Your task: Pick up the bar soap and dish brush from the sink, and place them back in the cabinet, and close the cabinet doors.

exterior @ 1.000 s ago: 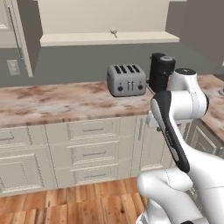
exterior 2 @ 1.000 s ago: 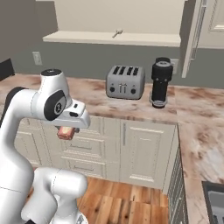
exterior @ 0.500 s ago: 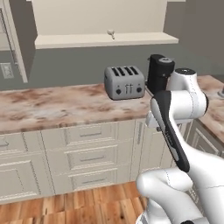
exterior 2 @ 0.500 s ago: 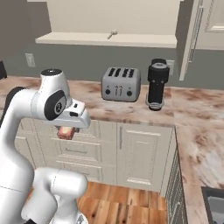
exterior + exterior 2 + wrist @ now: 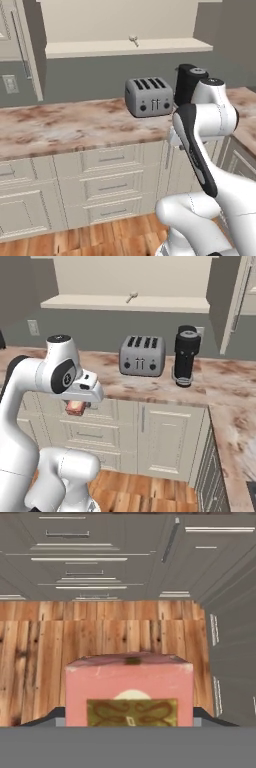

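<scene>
My gripper [image 5: 76, 407] hangs below the white wrist in front of the drawers, shut on the bar soap [image 5: 75, 408], a reddish-brown block. The hand view looks down at the wood floor, with the bar soap [image 5: 129, 687] large between the gripper [image 5: 129, 718] tips. Above the counter the cabinet [image 5: 125, 48] stands open with its beige shelf bare except for a small pale dish brush [image 5: 133, 40], also seen as the dish brush [image 5: 131, 297]. One cabinet door [image 5: 22, 47] swings out at the left, another cabinet door [image 5: 235, 301] at the right. The sink is just in view at the lower right edge of the right base view.
A silver toaster [image 5: 148, 96] and a black coffee machine [image 5: 186, 355] stand on the marble counter [image 5: 60, 125]. Cream drawers [image 5: 107, 185] run below it. The counter turns a corner at the right [image 5: 235, 421]. Wood floor [image 5: 145, 491] lies in front.
The whole picture has shifted slightly as the base moves; the counter and cabinet look a little nearer. The arm keeps its pose with the soap still held.
</scene>
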You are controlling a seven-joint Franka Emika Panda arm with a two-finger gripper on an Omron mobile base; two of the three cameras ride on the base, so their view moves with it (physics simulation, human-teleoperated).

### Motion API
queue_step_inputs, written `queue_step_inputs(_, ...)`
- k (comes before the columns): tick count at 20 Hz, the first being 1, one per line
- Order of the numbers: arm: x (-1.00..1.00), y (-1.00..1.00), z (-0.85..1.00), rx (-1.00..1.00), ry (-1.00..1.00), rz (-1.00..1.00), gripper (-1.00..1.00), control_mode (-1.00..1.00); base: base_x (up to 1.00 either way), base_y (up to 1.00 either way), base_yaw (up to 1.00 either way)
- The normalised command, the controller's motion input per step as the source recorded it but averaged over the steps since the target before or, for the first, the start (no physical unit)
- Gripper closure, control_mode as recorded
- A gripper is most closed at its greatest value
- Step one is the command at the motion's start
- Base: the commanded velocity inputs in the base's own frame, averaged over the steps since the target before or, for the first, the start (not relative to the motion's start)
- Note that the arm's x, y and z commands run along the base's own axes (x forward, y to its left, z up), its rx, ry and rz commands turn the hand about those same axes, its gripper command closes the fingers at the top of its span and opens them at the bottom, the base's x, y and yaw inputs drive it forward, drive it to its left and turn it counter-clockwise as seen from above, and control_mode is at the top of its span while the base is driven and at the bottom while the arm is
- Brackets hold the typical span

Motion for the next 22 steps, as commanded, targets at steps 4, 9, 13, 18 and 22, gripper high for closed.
queue_step_inputs(4,0.0,0.0,0.0,0.0,0.0,0.0,1.0,1.0,0.49,0.23,0.0)
queue_step_inputs(9,0.0,0.0,0.0,0.0,0.0,0.0,1.0,1.0,0.5,0.0,0.0)
queue_step_inputs(13,0.0,0.0,0.0,0.0,0.0,0.0,1.0,1.0,0.38,-0.01,0.0)
queue_step_inputs(18,0.0,0.0,0.0,0.0,0.0,0.0,1.0,1.0,0.34,-0.04,0.0)
queue_step_inputs(22,0.0,0.0,0.0,0.0,0.0,0.0,1.0,1.0,0.37,-0.06,0.0)
